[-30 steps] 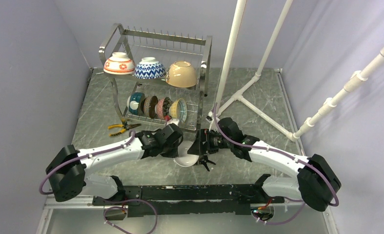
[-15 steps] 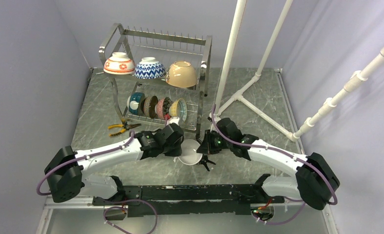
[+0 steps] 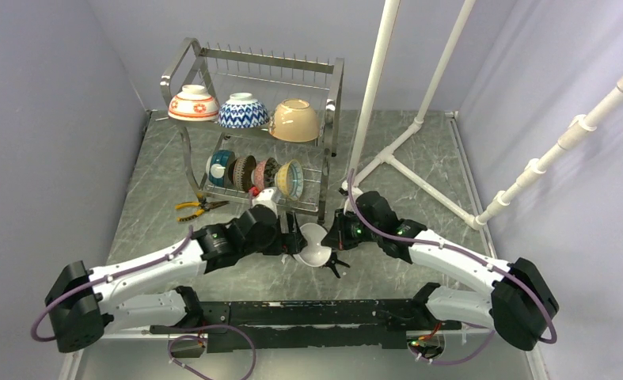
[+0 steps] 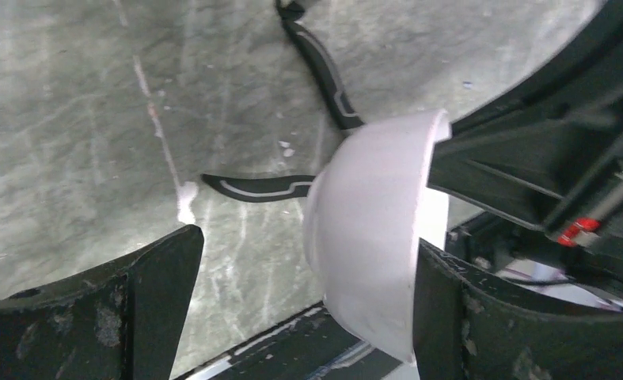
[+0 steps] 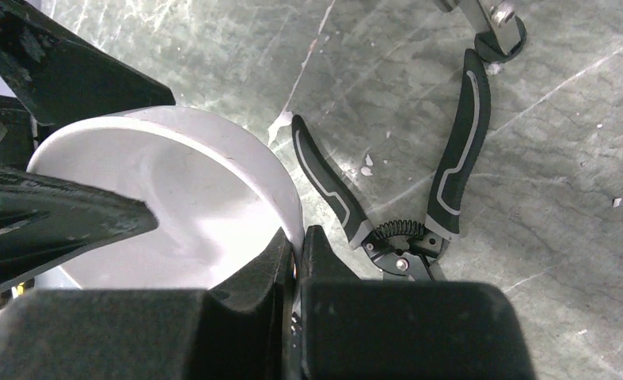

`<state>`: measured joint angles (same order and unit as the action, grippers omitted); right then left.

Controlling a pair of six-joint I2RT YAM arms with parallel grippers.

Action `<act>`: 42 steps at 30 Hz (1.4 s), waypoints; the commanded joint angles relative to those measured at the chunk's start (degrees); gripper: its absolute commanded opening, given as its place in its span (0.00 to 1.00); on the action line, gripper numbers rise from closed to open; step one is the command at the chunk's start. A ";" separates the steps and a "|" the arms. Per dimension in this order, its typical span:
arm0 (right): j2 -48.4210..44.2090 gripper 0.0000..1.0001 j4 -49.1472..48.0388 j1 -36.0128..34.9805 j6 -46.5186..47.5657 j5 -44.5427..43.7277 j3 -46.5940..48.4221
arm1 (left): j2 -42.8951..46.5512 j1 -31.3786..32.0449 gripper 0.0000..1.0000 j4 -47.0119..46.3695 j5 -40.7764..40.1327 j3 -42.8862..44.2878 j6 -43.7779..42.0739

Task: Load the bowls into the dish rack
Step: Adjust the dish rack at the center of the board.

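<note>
A plain white bowl [image 3: 314,247] hangs tilted above the table between the two arms. My right gripper [image 3: 331,240] is shut on its rim, one finger inside and one outside [image 5: 296,252]. The left gripper [image 3: 291,239] is open; in the left wrist view the white bowl [image 4: 371,237] lies between its spread fingers [image 4: 134,309], close to the right one. The dish rack [image 3: 333,87] stands at the back left. Its top tier holds a red-patterned bowl [image 3: 193,104], a blue-white zigzag bowl [image 3: 243,111] and a tan bowl [image 3: 295,120]. Several bowls, the leftmost teal [image 3: 221,168], stand on edge in the lower tier.
Black-and-grey pliers [image 5: 419,214] lie on the marble table under the white bowl. Yellow pliers [image 3: 199,207] lie by the rack's front left leg. White pipes [image 3: 379,79] rise and slant across the right half of the table.
The right gripper has shut on the white bowl's rim. The left gripper has opened, let the bowl go, and risen a little.
</note>
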<state>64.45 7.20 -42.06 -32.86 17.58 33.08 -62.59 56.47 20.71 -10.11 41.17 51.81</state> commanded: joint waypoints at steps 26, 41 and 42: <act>-5.12 0.00 -4.23 2.15 0.67 4.19 5.50 | 5.80 -9.53 0.93 -28.48 30.94 -10.29 9.05; -3.51 0.00 -5.11 2.11 -0.03 6.15 6.21 | 8.78 -9.53 0.83 -29.84 30.68 -11.22 9.08; -3.60 0.00 -5.07 2.09 0.01 6.11 6.43 | 8.69 -9.53 0.81 -29.65 30.58 -11.16 9.03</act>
<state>61.49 5.54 -40.16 -32.56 22.59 36.38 -53.36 47.07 -6.35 20.47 28.73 61.60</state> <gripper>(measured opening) 0.043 0.832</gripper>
